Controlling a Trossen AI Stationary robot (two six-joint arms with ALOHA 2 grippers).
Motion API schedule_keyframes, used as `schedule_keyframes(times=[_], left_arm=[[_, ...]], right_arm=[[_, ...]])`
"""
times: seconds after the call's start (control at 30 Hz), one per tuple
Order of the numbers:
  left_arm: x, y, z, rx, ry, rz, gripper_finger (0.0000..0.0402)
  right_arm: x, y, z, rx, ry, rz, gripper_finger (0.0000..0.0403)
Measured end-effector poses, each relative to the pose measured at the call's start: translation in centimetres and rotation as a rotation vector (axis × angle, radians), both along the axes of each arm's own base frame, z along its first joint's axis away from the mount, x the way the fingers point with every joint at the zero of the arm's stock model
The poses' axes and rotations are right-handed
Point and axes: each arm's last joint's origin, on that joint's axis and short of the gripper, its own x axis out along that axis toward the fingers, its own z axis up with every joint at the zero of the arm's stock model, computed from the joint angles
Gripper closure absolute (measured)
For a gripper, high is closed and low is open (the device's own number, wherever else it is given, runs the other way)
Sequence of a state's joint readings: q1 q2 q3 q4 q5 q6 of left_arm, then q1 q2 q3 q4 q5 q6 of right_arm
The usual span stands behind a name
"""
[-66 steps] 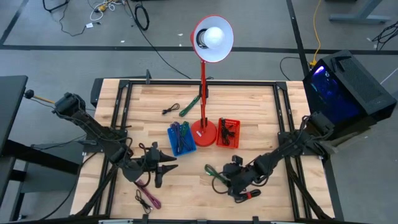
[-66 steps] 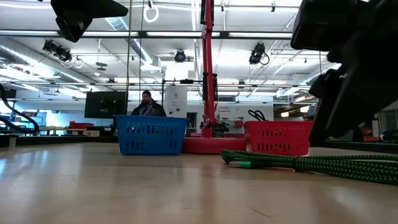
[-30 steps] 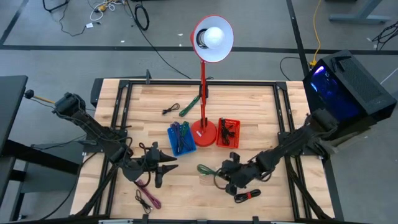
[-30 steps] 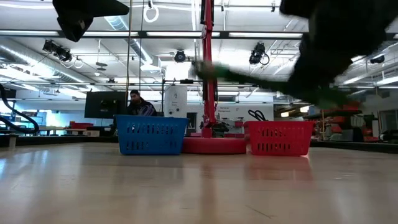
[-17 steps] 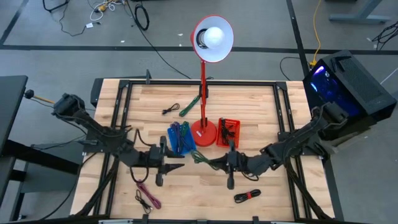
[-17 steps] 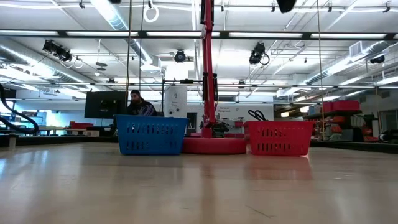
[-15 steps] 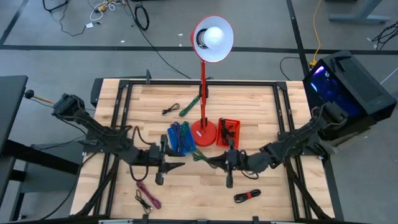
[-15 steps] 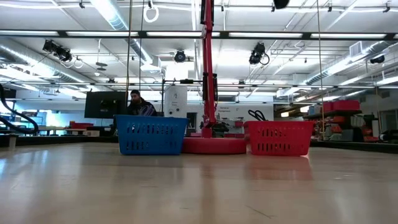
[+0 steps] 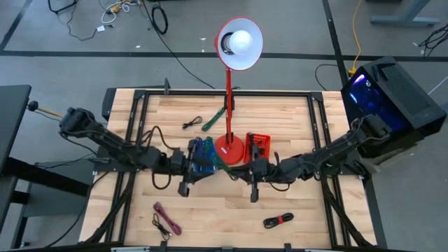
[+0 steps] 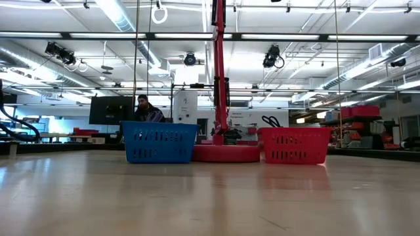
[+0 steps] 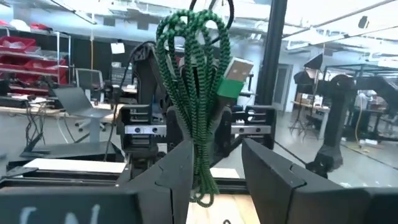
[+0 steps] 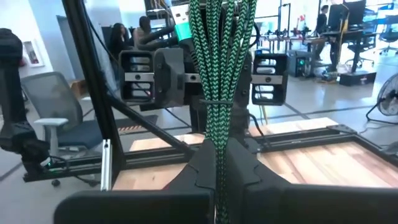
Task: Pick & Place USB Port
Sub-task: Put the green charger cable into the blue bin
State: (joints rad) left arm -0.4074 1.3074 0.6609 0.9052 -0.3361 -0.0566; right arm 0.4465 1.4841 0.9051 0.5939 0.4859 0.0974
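Green braided cable [image 12: 217, 81] hangs mid-frame, pinched tight in the right gripper [image 9: 241, 171], its fingers closed on it; facing it, the left gripper [image 9: 198, 168] stands parted, holding nothing; behind them sit the blue basket [image 9: 204, 155], lamp [image 9: 229, 148] and red basket [image 9: 256, 149].

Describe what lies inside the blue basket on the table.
The blue basket holds dark, green and purple cables, seen from above. The left gripper reaches over it, hiding part of the contents. Its bottom cannot be seen.
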Motion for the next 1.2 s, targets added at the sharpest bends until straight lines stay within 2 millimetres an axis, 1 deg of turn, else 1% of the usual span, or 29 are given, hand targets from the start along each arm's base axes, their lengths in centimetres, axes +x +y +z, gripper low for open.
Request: schedule_keyframes(times=[0.33,0.5,0.73,0.8,0.83,0.9,0.93,1.03,1.2], left_arm=[[1.7,1.2,-0.7,-0.001,-0.039,0.021,0.0259],[3.1,1.2,-0.3,0.007,-0.061,0.011,0.0259],[5.3,1.3,0.4,0.024,-0.058,0.045,0.0263],[5.7,1.3,0.4,0.025,-0.018,0.078,0.0283],[5.8,1.4,0.3,0.029,0.009,0.098,0.0304],[5.9,1.5,0.1,0.031,0.043,0.124,0.0364],[5.9,1.5,0.1,0.028,0.045,0.133,0.0381],[5.8,1.6,0.2,0.02,0.049,0.166,0.0392],[5.2,1.9,0.4,0.032,0.118,0.226,0.0394]], right_arm=[[0.7,-1.3,0.2,0.018,-0.036,-0.008,0.0399],[1.0,-1.9,0.2,0.04,-0.047,0.002,0.0399],[1.8,-1.8,-0.8,0.036,-0.032,0.01,0.0399],[1.9,-1.8,-1.0,0.032,-0.024,0.006,0.0399],[1.9,-1.9,-1.0,0.031,-0.024,0.004,0.0399],[1.9,-1.9,-1.0,0.021,-0.025,-0.007,0.0399],[1.9,-1.9,-1.0,0.013,-0.028,-0.006,0.0398],[1.9,-2.0,-1.0,0.007,-0.029,-0.017,0.038],[1.9,-2.0,-1.4,-0.01,0.017,-0.021,0.0342]])
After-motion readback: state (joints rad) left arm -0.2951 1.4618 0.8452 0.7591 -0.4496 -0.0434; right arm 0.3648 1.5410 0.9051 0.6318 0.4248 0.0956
